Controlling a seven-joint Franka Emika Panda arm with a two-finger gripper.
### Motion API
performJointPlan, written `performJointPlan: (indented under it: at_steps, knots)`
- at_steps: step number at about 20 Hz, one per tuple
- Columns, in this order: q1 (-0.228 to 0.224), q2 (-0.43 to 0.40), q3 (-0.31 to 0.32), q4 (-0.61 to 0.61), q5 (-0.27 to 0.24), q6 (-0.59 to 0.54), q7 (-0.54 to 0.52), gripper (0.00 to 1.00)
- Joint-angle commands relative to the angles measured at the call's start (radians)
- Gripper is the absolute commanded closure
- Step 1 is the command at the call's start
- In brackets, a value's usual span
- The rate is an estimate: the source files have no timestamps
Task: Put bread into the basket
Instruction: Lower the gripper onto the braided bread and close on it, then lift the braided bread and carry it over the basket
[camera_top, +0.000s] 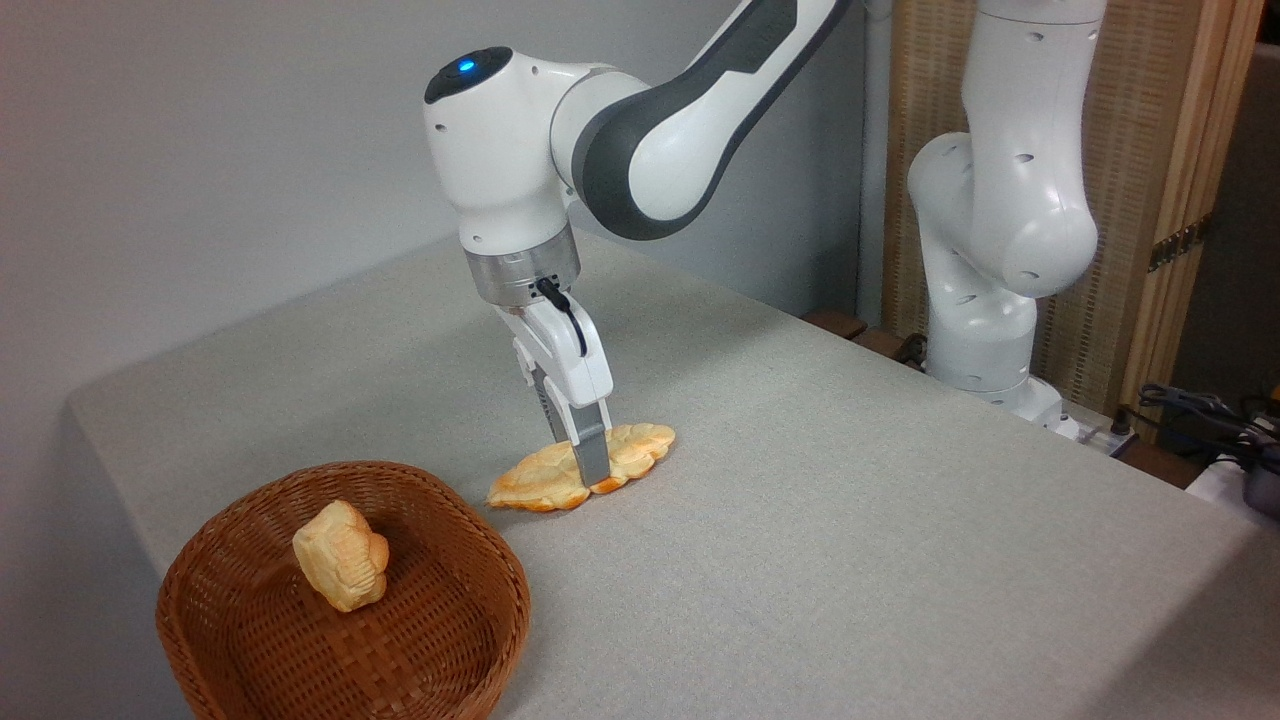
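The bread (540, 482), a long flat golden-orange braided loaf, lies flat on the grey table just right of the basket. My gripper (580, 455) has come down on its middle. The near finger (593, 458) presses the loaf's front edge, and the far finger stands behind it, so the jaws are closing across the loaf's width. The basket (480, 545), brown woven wicker with a thick rim, sits at the table's front left corner. A small chunky pale-golden bread lump (342, 556) rests inside it.
The grey cloth-covered table (850, 520) stretches to the right and back. The arm's white base (985, 340) stands past the table's far right edge, with cables (1200, 410) beside it. A grey wall runs behind on the left.
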Motion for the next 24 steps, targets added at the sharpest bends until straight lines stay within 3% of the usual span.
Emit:
performJointPlan:
  at_steps: [1, 4, 9, 12, 13, 17, 19, 20, 21, 22, 24]
  knots:
    - [-0.006, -0.021, 0.004, 0.025, 0.011, -0.032, 0.013, 0.63]
    - [-0.006, -0.034, 0.002, 0.072, 0.011, -0.086, 0.021, 0.63]
    - [0.002, -0.037, 0.016, 0.167, -0.007, -0.064, 0.018, 0.63]
    - [0.013, -0.029, 0.028, 0.181, -0.013, 0.049, 0.013, 0.62]
    - [0.014, -0.026, 0.046, 0.181, -0.029, 0.092, 0.013, 0.56]
    - [0.028, 0.020, 0.059, 0.197, -0.119, 0.294, 0.006, 0.54]
    - [0.030, 0.041, 0.062, 0.197, -0.136, 0.383, 0.003, 0.50]
    - [0.031, 0.052, 0.063, 0.197, -0.150, 0.428, -0.002, 0.37]
    - [0.031, 0.061, 0.066, 0.195, -0.160, 0.474, -0.005, 0.15]
    - [0.031, 0.068, 0.077, 0.195, -0.167, 0.500, -0.011, 0.04]
    - [0.031, 0.071, 0.086, 0.195, -0.168, 0.520, -0.016, 0.00]
